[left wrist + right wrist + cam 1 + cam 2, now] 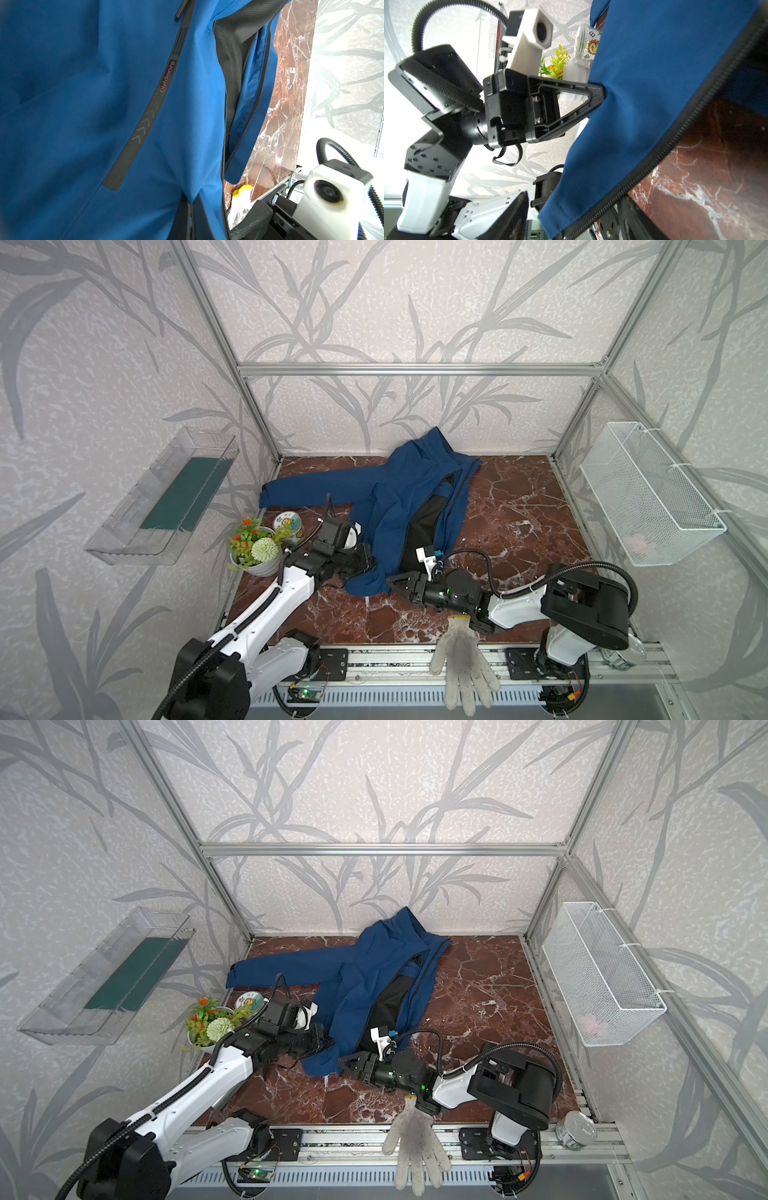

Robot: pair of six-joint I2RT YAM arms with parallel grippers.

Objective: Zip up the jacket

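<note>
The navy-blue jacket (pixel 399 497) (pixel 365 977) lies unzipped on the red marble table (pixel 519 510), black lining showing between its front edges. My left gripper (pixel 370 562) (pixel 191 207) is shut on a fold of its blue fabric near the hem, on the jacket's left side in both top views. My right gripper (pixel 390 583) (pixel 571 224) is at the hem's lower corner. Its jaws stand apart, with that corner and the black front zipper teeth (pixel 675 141) between them; one finger (pixel 508 216) is still clear of the cloth. The zipper slider is not visible.
A grey-white glove (pixel 461 659) hangs over the front rail below my right arm. A potted artificial plant (pixel 255 549) and a printed tin (pixel 289 524) stand just left of my left gripper. A clear tray (pixel 162 497) and a wire basket (pixel 648 493) hang on the side walls.
</note>
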